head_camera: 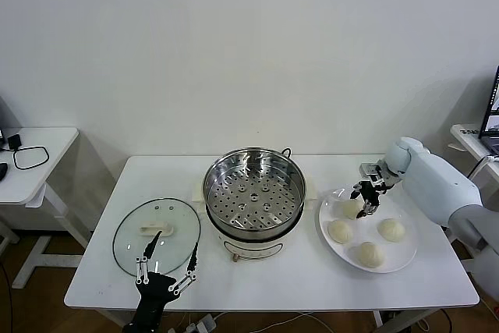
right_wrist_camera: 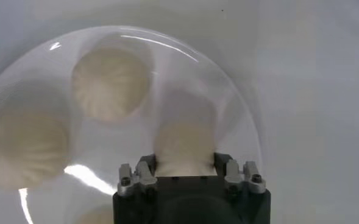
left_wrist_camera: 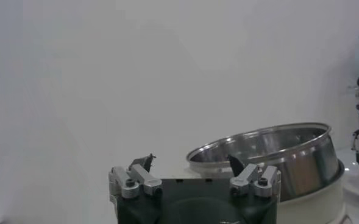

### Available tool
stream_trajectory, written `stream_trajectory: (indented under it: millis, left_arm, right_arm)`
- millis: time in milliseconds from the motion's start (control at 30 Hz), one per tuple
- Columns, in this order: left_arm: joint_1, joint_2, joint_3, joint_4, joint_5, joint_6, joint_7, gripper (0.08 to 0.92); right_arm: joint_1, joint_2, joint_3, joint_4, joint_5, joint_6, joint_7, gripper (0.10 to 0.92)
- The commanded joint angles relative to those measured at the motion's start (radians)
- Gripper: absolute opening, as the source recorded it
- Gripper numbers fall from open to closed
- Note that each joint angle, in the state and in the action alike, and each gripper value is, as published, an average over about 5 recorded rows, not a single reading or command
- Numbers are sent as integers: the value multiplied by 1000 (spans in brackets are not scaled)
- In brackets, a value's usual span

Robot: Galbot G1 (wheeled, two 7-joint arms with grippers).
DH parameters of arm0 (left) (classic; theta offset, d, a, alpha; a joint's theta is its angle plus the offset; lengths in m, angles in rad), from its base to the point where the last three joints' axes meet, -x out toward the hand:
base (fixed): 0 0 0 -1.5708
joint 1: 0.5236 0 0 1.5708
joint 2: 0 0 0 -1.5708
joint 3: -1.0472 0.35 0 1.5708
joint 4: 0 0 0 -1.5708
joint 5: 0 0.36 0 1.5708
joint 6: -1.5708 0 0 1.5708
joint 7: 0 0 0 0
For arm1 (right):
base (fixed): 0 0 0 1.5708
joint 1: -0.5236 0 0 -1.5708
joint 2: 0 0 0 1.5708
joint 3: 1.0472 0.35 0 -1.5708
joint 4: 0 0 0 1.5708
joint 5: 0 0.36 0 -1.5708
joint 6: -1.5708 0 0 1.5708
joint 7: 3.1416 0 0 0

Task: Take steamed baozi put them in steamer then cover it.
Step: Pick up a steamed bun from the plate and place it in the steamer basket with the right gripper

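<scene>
Head view. One steamer [head_camera: 254, 200], a steel pot on a white base, stands at table centre; its perforated tray holds nothing. At 3 o'clock from it lies one white plate [head_camera: 330, 241] carrying four steamed baozi: one at the plate's 10 o'clock [head_camera: 350, 208], one at 8 o'clock [head_camera: 340, 231], one at 3 o'clock [head_camera: 391, 229], one at 6 o'clock [head_camera: 370, 253]. The right gripper [head_camera: 366, 205] hangs directly over the 10 o'clock bun, fingers spread either side of it. At 9 o'clock from the steamer rests one glass lid [head_camera: 157, 235] with a white handle, flat on the table [head_camera: 312, 286]. The left gripper [head_camera: 168, 264] sits at the lid's 6 o'clock edge, fingers apart.

Left wrist view. The left gripper [left_wrist_camera: 189, 165] shows two separated fingertips [left_wrist_camera: 235, 164]; beyond them rises the steamer wall [left_wrist_camera: 289, 155].

Right wrist view. The right gripper [right_wrist_camera: 186, 161] straddles one baozi [right_wrist_camera: 185, 131], fingers apart, contact not discernible. Two further baozi [right_wrist_camera: 110, 82] [right_wrist_camera: 24, 143] lie fully visible on the plate [right_wrist_camera: 240, 109]; a fourth is only partly seen.
</scene>
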Motion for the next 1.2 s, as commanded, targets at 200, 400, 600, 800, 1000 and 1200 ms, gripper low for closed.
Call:
stream_trajectory:
  millis: [200,400,600,800,1000,1200]
  left_arm:
    - [-8,2,5,-16,-1,6,0,823]
    - [-7,1,8,-18,0,4,0,823]
    - [-1,-1,13,-27,1,2,0,823]
    - [2,-2,15,-39,1,2,0,823]
    - [8,-1,12,-41,0,-5,0,823]
    - [14,2,7,-41,-14,-7,-2,823]
  right_arm:
    - [258,-159,-176,359,64,161,-49,629]
    - [494,-161,-322,558,138,246,-65,630]
    - [596,-41,-369,676,146,320,-52,621]
    - [523,124,-358,651,40,392,-28,619]
    - [409,278,-328,504,-100,449,-9,619]
    - [318,389,-293,348,-196,502,7,619]
